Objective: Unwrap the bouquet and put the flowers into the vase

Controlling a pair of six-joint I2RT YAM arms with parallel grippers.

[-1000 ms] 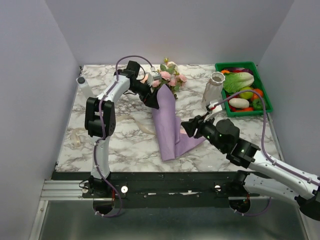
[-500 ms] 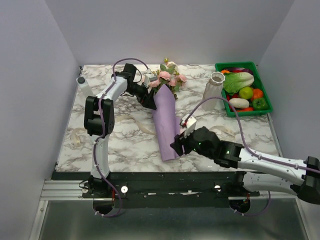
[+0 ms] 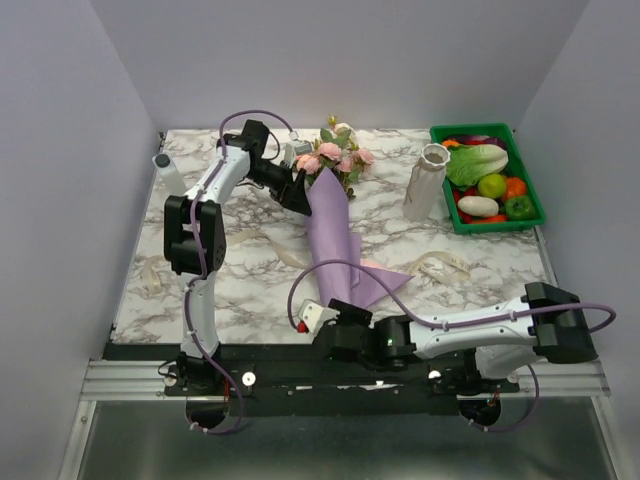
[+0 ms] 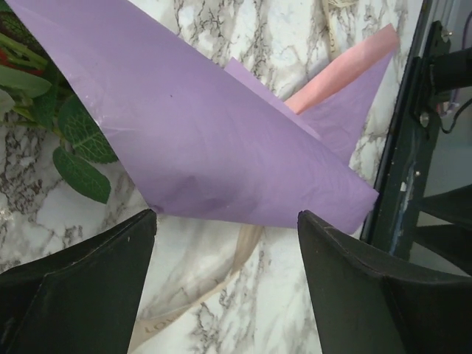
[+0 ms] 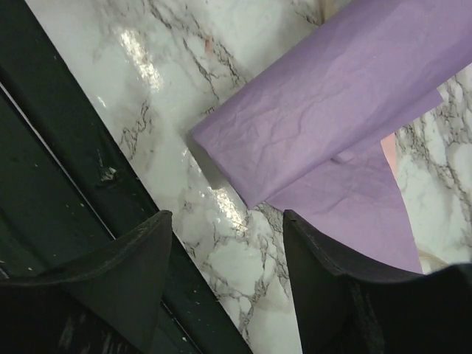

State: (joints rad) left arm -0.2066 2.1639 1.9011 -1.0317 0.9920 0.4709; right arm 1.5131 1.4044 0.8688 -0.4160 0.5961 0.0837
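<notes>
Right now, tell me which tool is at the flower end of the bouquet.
The left tool, open beside the bouquet's wide end by the flowers. The right tool hovers at the narrow tail near the table's front edge.

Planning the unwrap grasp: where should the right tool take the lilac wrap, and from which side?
Probably the loose flap right of the cone's narrow end, pink underside showing: a free edge, unlike the rolled body. Bring the right tool, open at the cone's tip, in from the right across that edge.
</notes>
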